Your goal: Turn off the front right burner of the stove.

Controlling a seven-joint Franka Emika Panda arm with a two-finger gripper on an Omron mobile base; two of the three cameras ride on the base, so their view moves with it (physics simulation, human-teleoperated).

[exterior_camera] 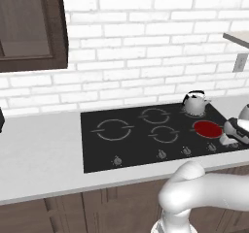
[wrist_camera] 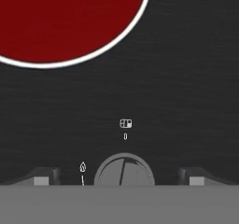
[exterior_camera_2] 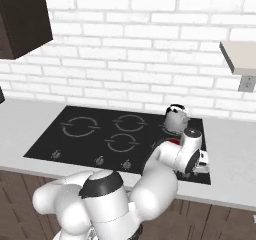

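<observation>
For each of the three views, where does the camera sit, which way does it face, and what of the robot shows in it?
Left base view: behind the arm to its left, looking forward and down at the stove; the white arm rises at lower right, the gripper at the right edge beside the red front right burner.
Right base view: behind to the right; arm at lower left, reaching over the stove.
Hand view: looks down the gripper at a knob, the red disc above.
Both base views share the kettle.
</observation>
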